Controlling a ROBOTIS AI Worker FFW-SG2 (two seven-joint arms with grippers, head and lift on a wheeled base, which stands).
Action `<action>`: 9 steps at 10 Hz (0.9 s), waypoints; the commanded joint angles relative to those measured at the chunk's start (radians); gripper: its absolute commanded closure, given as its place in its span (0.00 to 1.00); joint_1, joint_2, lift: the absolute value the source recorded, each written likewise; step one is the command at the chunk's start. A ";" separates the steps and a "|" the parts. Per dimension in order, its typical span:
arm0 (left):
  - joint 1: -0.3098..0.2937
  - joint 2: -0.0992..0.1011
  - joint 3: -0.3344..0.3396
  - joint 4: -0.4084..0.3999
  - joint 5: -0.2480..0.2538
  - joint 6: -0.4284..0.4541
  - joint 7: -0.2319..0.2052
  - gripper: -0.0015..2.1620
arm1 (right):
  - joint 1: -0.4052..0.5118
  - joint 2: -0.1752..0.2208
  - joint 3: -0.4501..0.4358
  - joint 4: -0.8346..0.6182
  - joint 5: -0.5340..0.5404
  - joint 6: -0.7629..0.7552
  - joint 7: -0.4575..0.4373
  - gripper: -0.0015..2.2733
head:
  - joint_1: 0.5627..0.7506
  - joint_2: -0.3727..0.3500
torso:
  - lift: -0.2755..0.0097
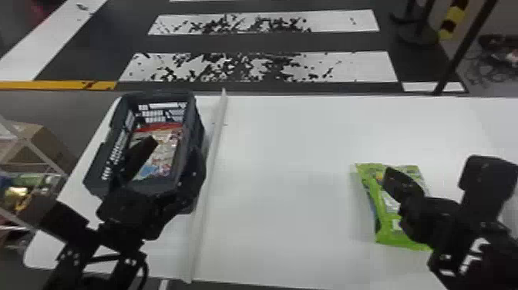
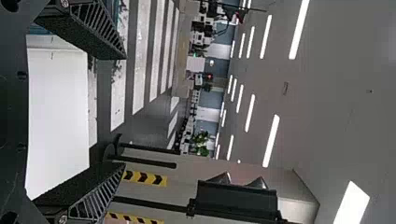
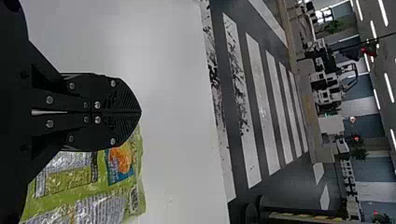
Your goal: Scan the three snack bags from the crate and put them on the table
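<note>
A white counter [image 1: 289, 154] fronted striped flooring [image 1: 347, 69] — the crate [image 1: 197, 127] held red-edged packaging [image 1: 169, 150], a green bag [image 1: 387, 233] lay apart — left fingers [image 1: 142, 156] gaped empty, right fingers [image 1: 401, 184] pressed together, empty.

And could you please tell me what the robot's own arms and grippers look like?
Both the left arm and the right arm are black and angular; a thin dark cable loops on the left, and white patches show on the right. The left gripper has black wedge-shaped fingers with slatted sides; the right gripper is black too, dotted with round silver screws.
</note>
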State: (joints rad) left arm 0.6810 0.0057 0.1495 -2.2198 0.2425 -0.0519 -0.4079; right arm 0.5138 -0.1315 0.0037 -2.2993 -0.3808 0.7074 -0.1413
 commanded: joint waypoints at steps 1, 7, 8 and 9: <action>-0.009 0.000 -0.008 0.005 0.001 0.002 0.006 0.03 | 0.026 0.000 -0.042 0.032 -0.003 -0.024 0.008 0.97 | 0.70 0.56 | 0.64; 0.003 -0.008 -0.070 -0.018 -0.005 0.002 0.086 0.03 | 0.026 -0.005 -0.034 0.210 0.013 -0.131 0.026 0.97 | 0.70 0.45 | 0.64; 0.008 -0.008 -0.094 -0.029 -0.005 0.002 0.115 0.03 | 0.020 -0.005 -0.028 0.235 0.016 -0.144 0.026 0.97 | 0.70 0.45 | 0.64; 0.008 -0.008 -0.139 -0.043 -0.025 0.014 0.161 0.03 | 0.017 -0.005 -0.019 0.265 0.023 -0.159 0.026 0.97 | 0.70 0.44 | 0.64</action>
State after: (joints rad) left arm 0.6881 0.0000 0.0355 -2.2547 0.2263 -0.0436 -0.2502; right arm 0.5329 -0.1365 -0.0206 -2.0534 -0.3620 0.5595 -0.1150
